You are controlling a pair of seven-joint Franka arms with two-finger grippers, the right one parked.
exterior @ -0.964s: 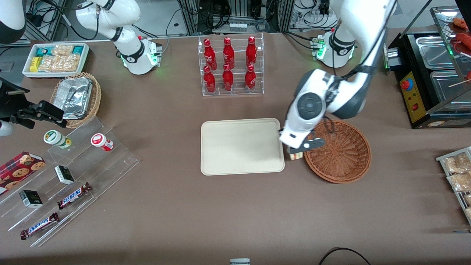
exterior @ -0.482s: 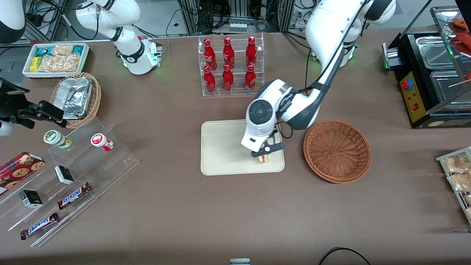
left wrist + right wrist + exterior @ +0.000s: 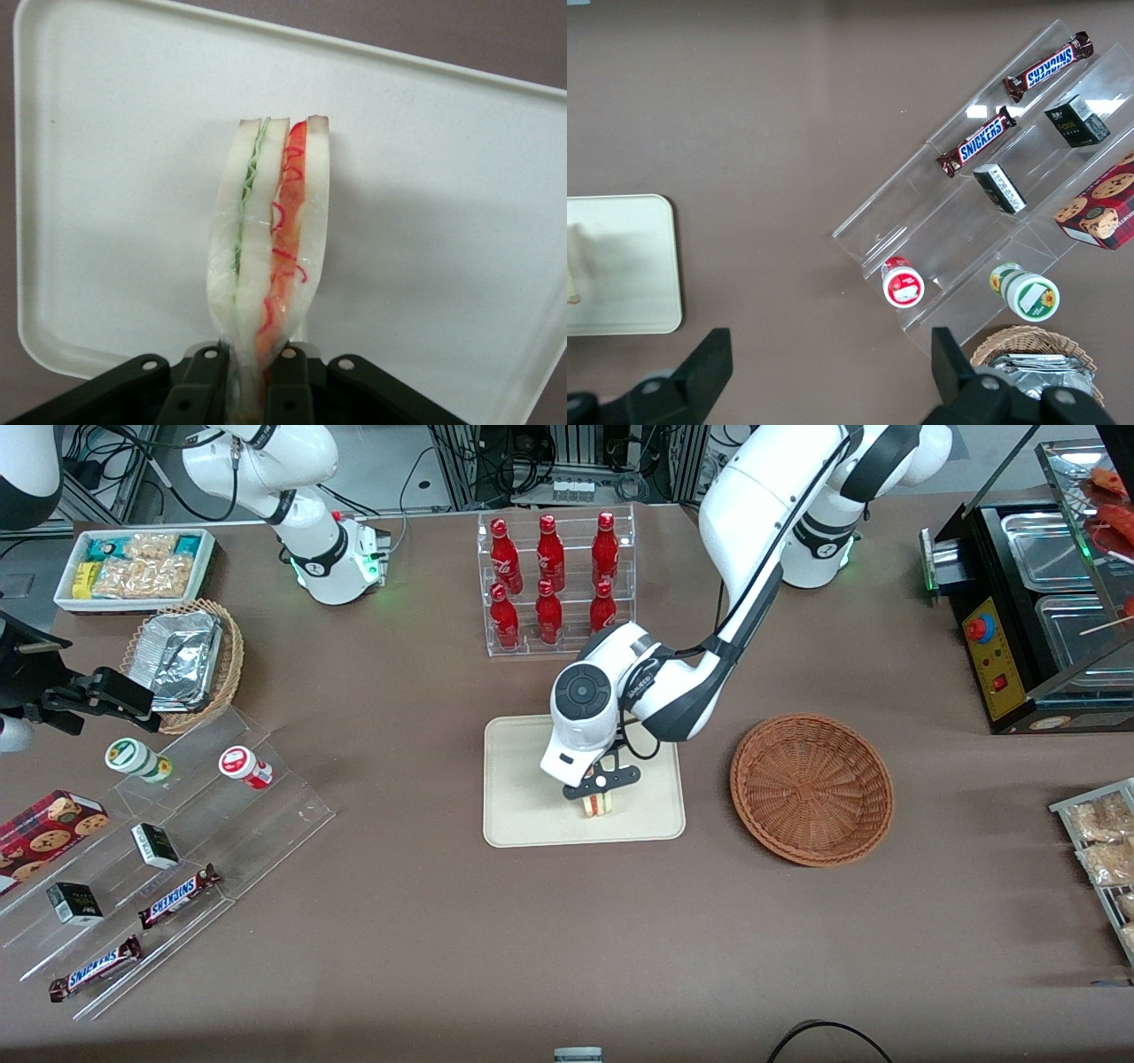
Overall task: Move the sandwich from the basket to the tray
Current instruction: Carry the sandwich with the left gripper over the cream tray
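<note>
You have the end effector [image 3: 600, 790] over the tray [image 3: 523, 779], clamped on the sandwich [image 3: 597, 805]. In the wrist view, your end effector [image 3: 251, 376] has its two dark fingers [image 3: 205, 382] pinched tight on the narrow end of the sandwich [image 3: 270, 257], and the wedge sticks out from them with its layers on edge: pale bread, a green strip, more bread, then a red and orange band. A thin clear wrap shows around it. The cream tray [image 3: 443, 221] fills the view under it, rim and rounded corners visible. Whether the sandwich touches the tray floor or hangs just above it cannot be told.

From the front, you see the sandwich over the part of the tray nearer the camera, toward the basket's side. The basket [image 3: 811, 788], reddish-brown wicker, sits on the surface [image 3: 567, 921] just beside the tray, toward the working arm's end, and nothing lies in it.

Farther from the camera than the tray stands a clear rack of red bottles [image 3: 554, 580]. Toward the parked arm's end you have a tan wicker basket with foil containers [image 3: 184, 660] and a white bin of snack packets [image 3: 133, 567].
</note>
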